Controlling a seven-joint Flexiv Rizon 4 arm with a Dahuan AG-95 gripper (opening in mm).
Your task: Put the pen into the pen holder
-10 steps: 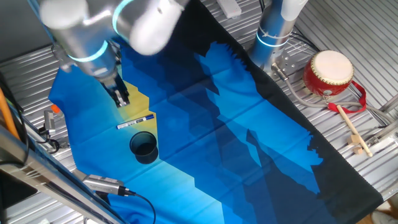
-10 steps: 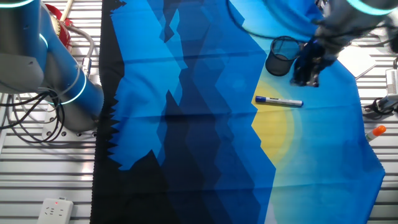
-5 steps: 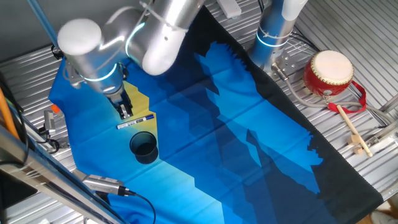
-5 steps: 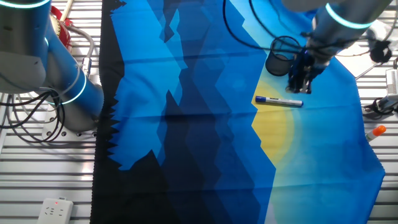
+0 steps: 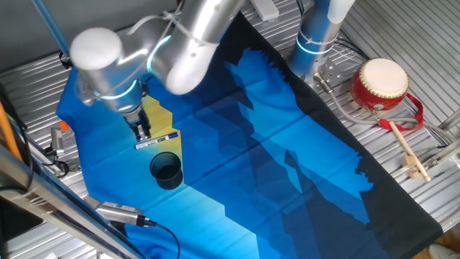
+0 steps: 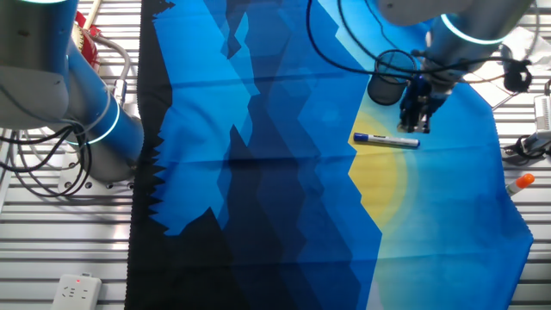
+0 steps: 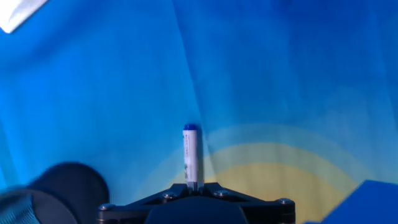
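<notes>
The pen [image 5: 157, 140] is a slim white marker lying flat on the yellow patch of the blue cloth. It also shows in the other fixed view [image 6: 386, 140] and in the hand view [image 7: 191, 154], blue tip away from the camera. My gripper [image 5: 141, 132] [image 6: 411, 129] is low over the pen's rear end. Its jaws stand narrowly apart on either side of that end [image 7: 192, 185]. The pen holder [image 5: 166, 170] is a dark cup standing upright just beside the pen [image 6: 389, 77], and at the lower left of the hand view [image 7: 68, 186].
A red-and-cream drum [image 5: 379, 84] and a wooden drumstick [image 5: 406, 147] lie off the cloth at the right. A second arm's base [image 5: 316, 36] stands at the back. An orange-tipped marker [image 6: 519, 182] and cables lie off the cloth's edge.
My gripper has moved down closer to the pen's end. The pen and the cup have not moved.
</notes>
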